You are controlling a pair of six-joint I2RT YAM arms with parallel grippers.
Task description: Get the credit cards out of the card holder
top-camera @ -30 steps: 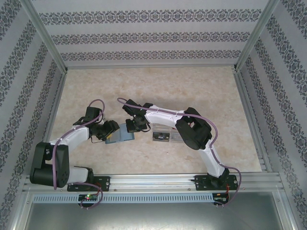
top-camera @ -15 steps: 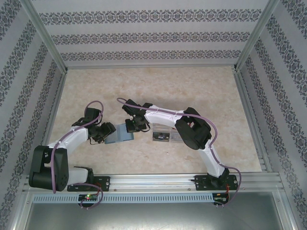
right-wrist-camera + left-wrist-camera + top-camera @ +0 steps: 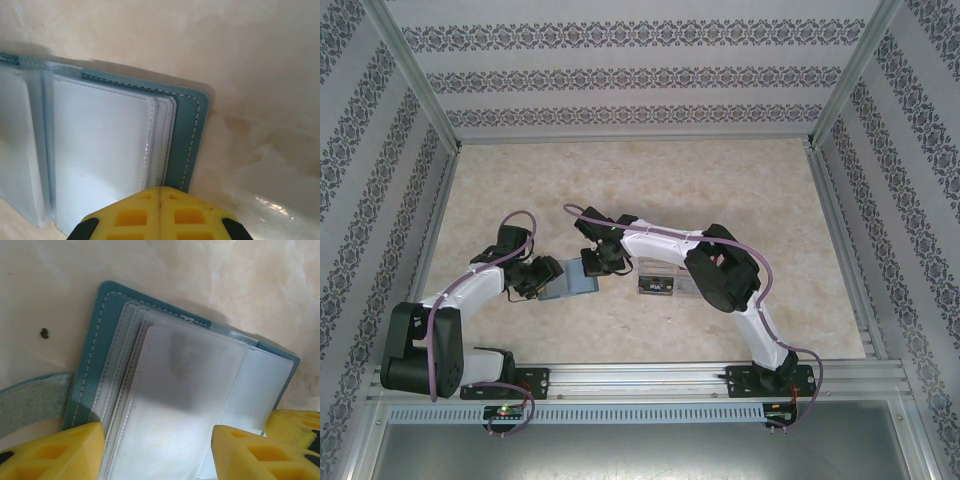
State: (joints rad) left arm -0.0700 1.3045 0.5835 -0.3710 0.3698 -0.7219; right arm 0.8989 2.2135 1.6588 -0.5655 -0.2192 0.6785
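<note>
- Your left hand (image 3: 157,452) is wide. Its yellow fingers (image 3: 65,452) straddle the stack of clear sleeves (image 3: 190,405) and grip nothing. Over the last second it slid back left, off the middle of the holder toward that end.
- Your right hand (image 3: 160,215) has its pads pressed together, with the tip at the edge of the flap on its side. You can't tell whether anything thin is nipped in between. It has held its place for the last second.
- The card holder (image 3: 572,284) lies open on the table (image 3: 650,190) between both hands, teal cover down and sleeves up. More of its pale inside is exposed than a second ago.
- The credit cards are hard to call. The sleeves are frosted and a dark smudge shows through the top one, so you can't tell if that's a card.
- My read is that the holder is opened and pinned and the left hand is resetting for a pull. Extraction hasn't started.
- The clear plastic box (image 3: 658,278) sits just right of the holder, by the right arm.
</note>
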